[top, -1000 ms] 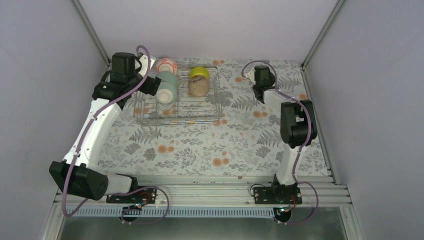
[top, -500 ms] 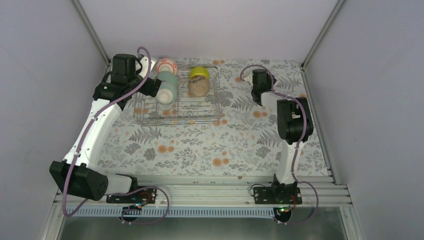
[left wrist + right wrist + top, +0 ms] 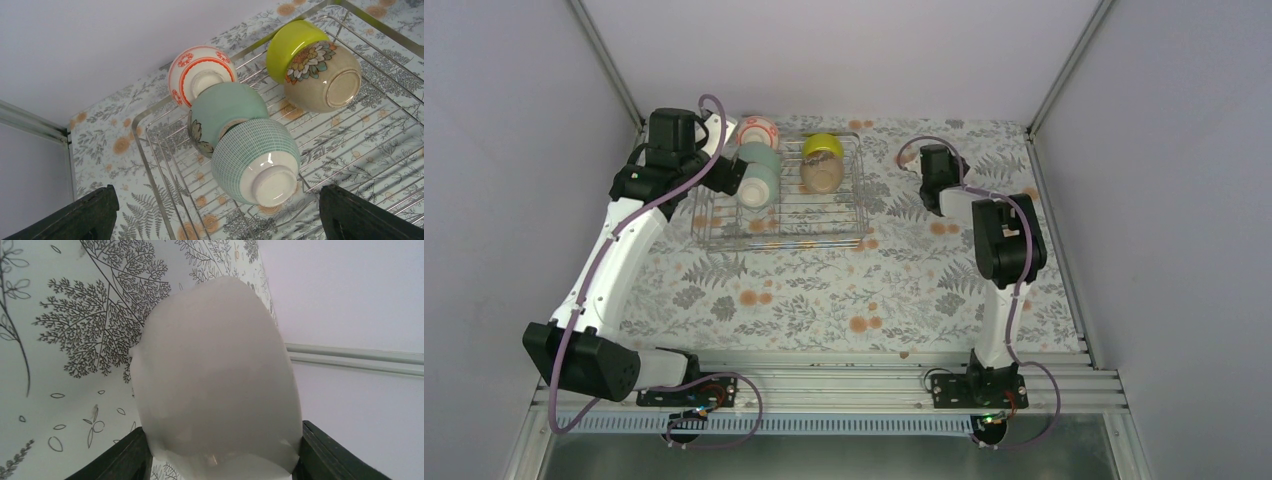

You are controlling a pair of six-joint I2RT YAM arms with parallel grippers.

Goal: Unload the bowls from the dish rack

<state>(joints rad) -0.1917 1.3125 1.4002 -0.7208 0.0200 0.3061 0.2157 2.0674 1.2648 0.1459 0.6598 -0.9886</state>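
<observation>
As the overhead view shows it, one dish rack (image 3: pixel 780 222) stands on the far left of the floral table cover (image 3: pixel 854 290), with two arms in frame. Bowls at the rack, counted: five. Left file of three: white bowl with orange-red pattern (image 3: pixel 758 130) at the far corner, then mint bowl (image 3: pixel 760 157), then pale teal bowl (image 3: pixel 755 188). Right pair: yellow-green bowl (image 3: pixel 822 146) with beige bowl (image 3: pixel 821 176) against it. Left gripper (image 3: pixel 727 172) sits just beside the left file. Right gripper (image 3: pixel 932 185) is well apart, to the right of the rack, over the cover.

Left wrist view: five bowls again, all on their sides, feet toward the lens; the three in file touch one another. Whether the white bowl with orange-red pattern lies inside the rim, cannot tell. Both fingers stand at the frame's lower corners, spread wide, nothing between them.

Right wrist view: one smooth white rounded object (image 3: pixel 217 375) fills the gap between the two fingers, gripped on both sides; bowl or not, cannot tell
</observation>
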